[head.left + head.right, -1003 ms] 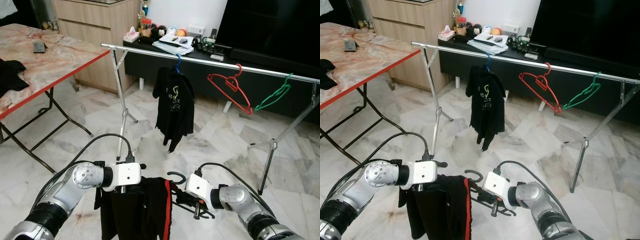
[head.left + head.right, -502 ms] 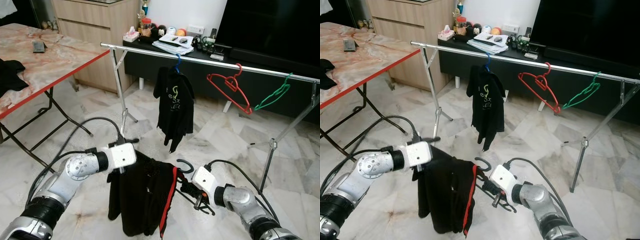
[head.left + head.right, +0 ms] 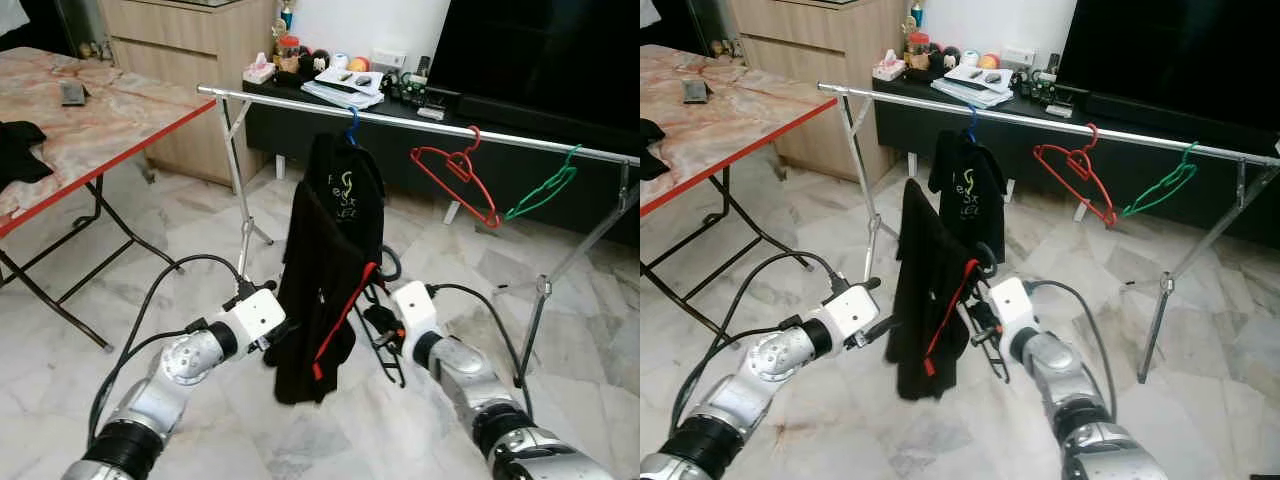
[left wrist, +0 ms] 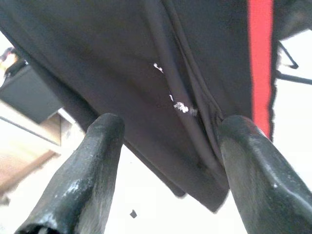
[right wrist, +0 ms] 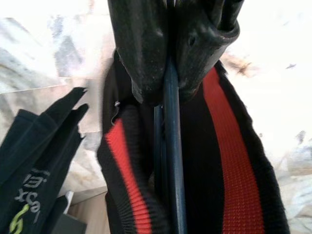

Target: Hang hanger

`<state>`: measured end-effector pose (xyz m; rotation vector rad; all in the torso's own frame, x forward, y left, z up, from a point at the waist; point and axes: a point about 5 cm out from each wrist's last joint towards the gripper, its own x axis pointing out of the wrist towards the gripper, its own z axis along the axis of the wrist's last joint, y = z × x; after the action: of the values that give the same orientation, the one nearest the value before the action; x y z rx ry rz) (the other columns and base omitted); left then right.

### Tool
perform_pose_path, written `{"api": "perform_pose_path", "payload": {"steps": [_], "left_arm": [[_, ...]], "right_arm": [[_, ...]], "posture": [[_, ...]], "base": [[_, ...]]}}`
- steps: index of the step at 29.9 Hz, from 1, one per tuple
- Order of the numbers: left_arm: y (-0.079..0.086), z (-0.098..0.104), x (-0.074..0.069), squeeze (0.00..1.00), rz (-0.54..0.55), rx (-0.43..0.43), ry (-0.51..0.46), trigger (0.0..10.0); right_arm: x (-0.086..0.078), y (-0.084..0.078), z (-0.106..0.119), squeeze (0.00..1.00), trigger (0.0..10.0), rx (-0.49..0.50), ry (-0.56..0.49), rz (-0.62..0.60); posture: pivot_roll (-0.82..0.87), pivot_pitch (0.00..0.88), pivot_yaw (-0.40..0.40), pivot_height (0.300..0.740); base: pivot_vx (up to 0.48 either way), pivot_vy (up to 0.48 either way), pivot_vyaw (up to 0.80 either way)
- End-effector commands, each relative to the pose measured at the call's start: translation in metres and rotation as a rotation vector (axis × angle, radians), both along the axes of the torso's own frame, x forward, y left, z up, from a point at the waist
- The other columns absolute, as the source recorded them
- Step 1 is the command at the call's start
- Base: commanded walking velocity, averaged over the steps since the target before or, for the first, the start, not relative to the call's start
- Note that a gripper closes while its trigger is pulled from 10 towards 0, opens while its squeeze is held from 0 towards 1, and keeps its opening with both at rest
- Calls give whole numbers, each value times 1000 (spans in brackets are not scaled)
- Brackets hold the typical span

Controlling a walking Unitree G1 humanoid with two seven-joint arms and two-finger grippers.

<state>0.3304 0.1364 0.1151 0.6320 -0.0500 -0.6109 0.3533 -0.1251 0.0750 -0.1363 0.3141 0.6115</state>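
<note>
A black garment with a red stripe (image 3: 322, 285) hangs on a black hanger whose hook (image 3: 391, 263) shows at its right. My right gripper (image 3: 381, 322) is shut on the hanger's wire (image 5: 173, 146), with its fingers (image 5: 146, 48) clamped around it. The garment hangs in the air just in front of a black shirt (image 3: 352, 180) on the silver rail (image 3: 420, 119). My left gripper (image 3: 274, 338) is open at the garment's lower left edge. Its two fingers (image 4: 92, 165) stand spread, with the cloth (image 4: 195, 58) just beyond them.
A red hanger (image 3: 456, 180) and a green hanger (image 3: 545, 190) hang empty further right on the rail. A red-edged folding table (image 3: 90, 130) stands at the left. Behind the rail are a dark console (image 3: 290, 110) with small items and a large TV (image 3: 540, 50).
The right gripper has lifted the hanger and garment a little up and forward, closer to the rail. The left gripper has gone from the garment's top to its lower edge.
</note>
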Motion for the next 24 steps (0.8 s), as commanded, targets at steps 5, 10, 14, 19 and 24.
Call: {"api": "perform_pose_path", "payload": {"steps": [5,10,14,19,24], "left_arm": [[-13,4,7,0,58,-73,12,10000],[-19,3,6,0,46,-74,38,10000],[-22,1,4,0,33,-63,63,10000],[-34,0,-5,0,-100,-28,116,10000],[-39,2,-5,0,-102,-19,139,10000]], "right_arm": [[12,18,18,0,0,-21,-20,33],[12,24,19,0,0,-27,-14,53],[13,24,18,0,0,-66,1,29],[17,31,24,0,0,-67,3,30],[20,36,30,0,0,-62,-6,19]], "posture": [[151,18,-112,740],[156,8,-113,740],[162,0,-116,740],[171,0,-116,740],[177,0,-119,740]], "base": [[0,0,0],[0,0,0],[0,0,0],[0,0,0],[0,0,0]]}}
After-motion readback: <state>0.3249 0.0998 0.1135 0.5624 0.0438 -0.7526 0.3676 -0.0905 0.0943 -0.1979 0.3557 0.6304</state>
